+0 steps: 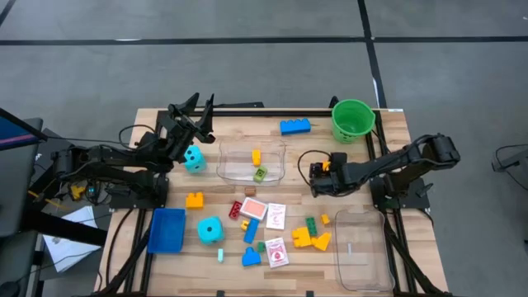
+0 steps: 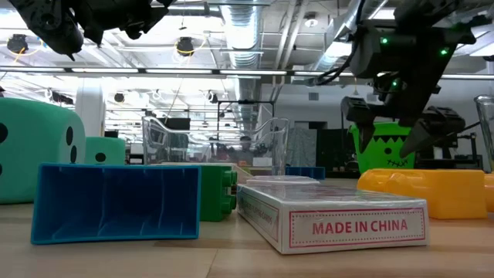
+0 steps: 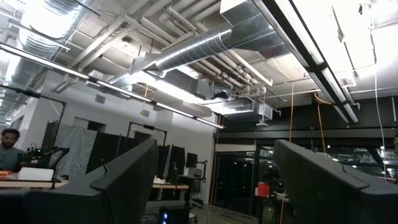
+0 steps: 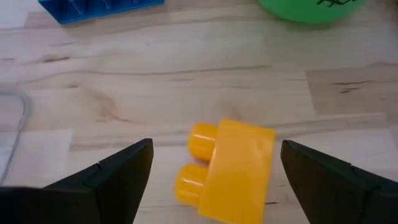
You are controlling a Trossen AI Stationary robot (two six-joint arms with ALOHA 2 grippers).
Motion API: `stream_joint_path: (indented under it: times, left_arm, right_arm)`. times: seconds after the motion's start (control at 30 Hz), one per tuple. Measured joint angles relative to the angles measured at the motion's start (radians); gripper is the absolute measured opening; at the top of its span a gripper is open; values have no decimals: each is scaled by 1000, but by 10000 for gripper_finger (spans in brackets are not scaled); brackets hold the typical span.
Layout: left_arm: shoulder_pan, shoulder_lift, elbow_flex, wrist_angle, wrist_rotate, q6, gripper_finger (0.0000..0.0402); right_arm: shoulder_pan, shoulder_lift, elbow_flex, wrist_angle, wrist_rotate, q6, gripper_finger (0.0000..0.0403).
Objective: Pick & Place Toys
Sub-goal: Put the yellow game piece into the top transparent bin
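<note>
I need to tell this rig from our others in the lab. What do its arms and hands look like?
Both arms are black, jointed segments with black cables trailing along them. The left hand and right hand each end in two flat, dark, wedge-shaped fingers. The right arm shows small green lights in the low view.

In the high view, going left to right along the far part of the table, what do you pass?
Left gripper → teal die → clear tub holding a yellow brick → blue brick → right gripper → green bucket.
</note>
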State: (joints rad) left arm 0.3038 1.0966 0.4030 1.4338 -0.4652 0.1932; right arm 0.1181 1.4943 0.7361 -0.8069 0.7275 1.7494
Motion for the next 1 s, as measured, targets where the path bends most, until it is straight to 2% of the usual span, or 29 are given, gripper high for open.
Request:
stream_joint_path:
  times: [0.53,0.8,1.0]
  left_arm:
    - [0,0,0,-1,0,0,315]
    - [0,0,0,-2,0,0,315]
    - [0,0,0,-2,0,0,315]
  right_arm:
    - [23,0,-2,-14,-24,89,345]
    - [40,0,-50,22,-53,151,345]
    - [35,25,-49,75,-49,128,345]
